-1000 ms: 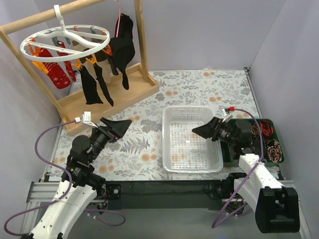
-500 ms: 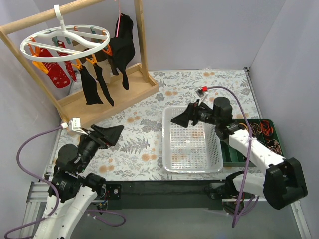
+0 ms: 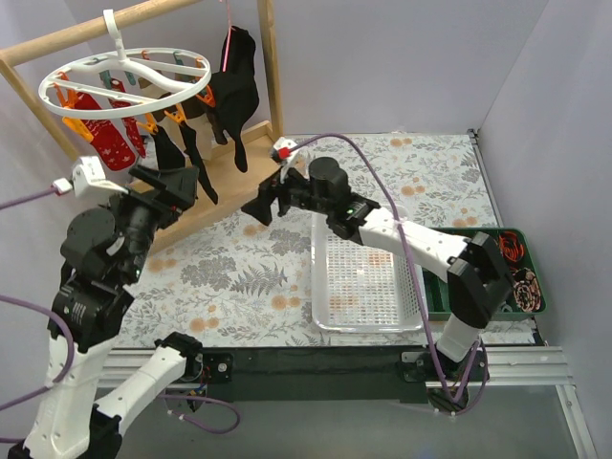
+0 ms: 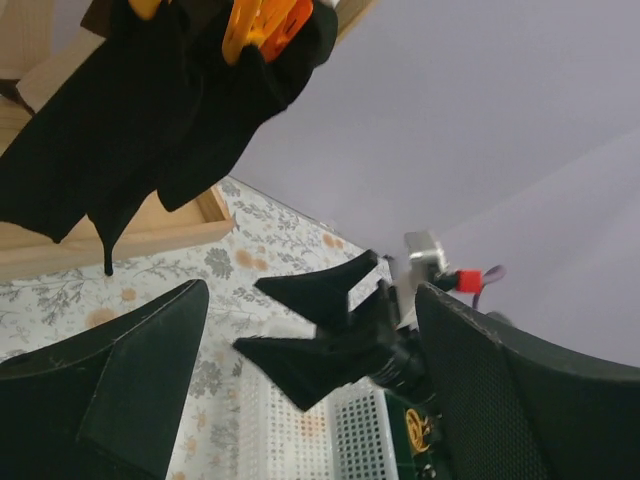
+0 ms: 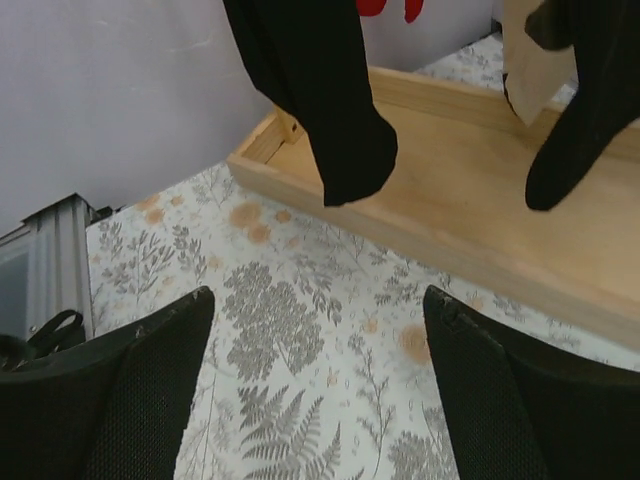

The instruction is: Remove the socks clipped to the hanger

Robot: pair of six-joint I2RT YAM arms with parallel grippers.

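From above, the hanger [image 3: 48, 93] hangs on the wooden rack [image 3: 273, 67], back left, with red and black socks [image 3: 107, 139] clipped under it, and the left gripper [image 3: 189, 189] and right gripper [image 3: 256, 212] are both spread wide nearby; the left wrist camera looks up at black socks in an orange clip [image 4: 262, 25]; the right wrist camera faces sock toes above the rack's base.

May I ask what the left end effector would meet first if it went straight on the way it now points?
Probably the black fabric socks, hanging ahead of the left end effector in its wrist view; the right end effector is below that line.
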